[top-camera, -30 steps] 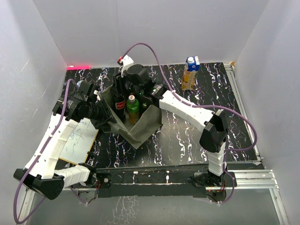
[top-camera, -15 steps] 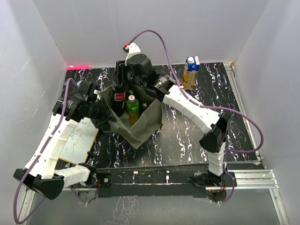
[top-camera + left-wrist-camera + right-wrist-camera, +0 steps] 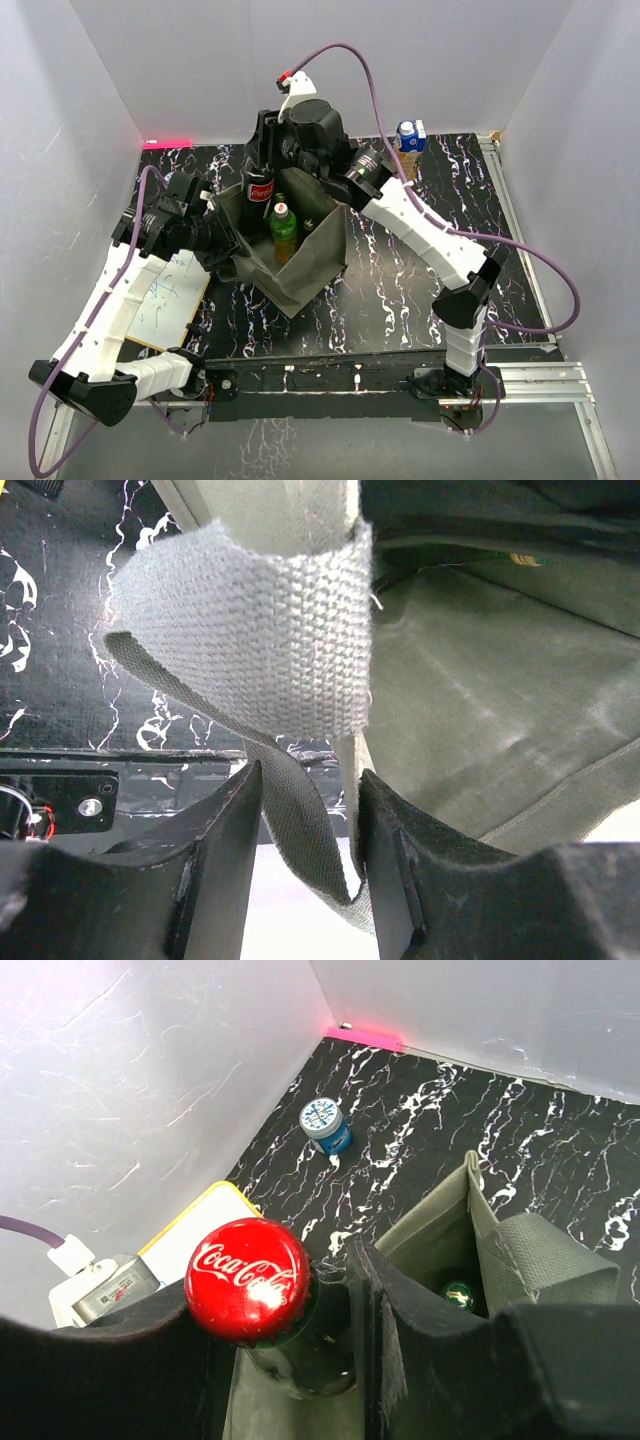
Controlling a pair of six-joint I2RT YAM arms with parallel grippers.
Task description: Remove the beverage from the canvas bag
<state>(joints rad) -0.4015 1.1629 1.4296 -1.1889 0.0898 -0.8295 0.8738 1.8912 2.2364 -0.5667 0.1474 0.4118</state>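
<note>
My right fingers (image 3: 372,1340) are clamping the neck of a Coca-Cola bottle (image 3: 247,1278), holding it upright over the far-left corner of the canvas bag (image 3: 312,255). I cannot tell if its base is clearing the rim. My left fingers (image 3: 220,870) are pinching the bag's strap handle (image 3: 270,650) on the bag's left side. A green-capped bottle (image 3: 283,230) is standing inside the bag. The bag is sitting mid-worktop (image 3: 400,290). A blue-topped carton (image 3: 405,150) is standing far right, well apart from the bag.
</note>
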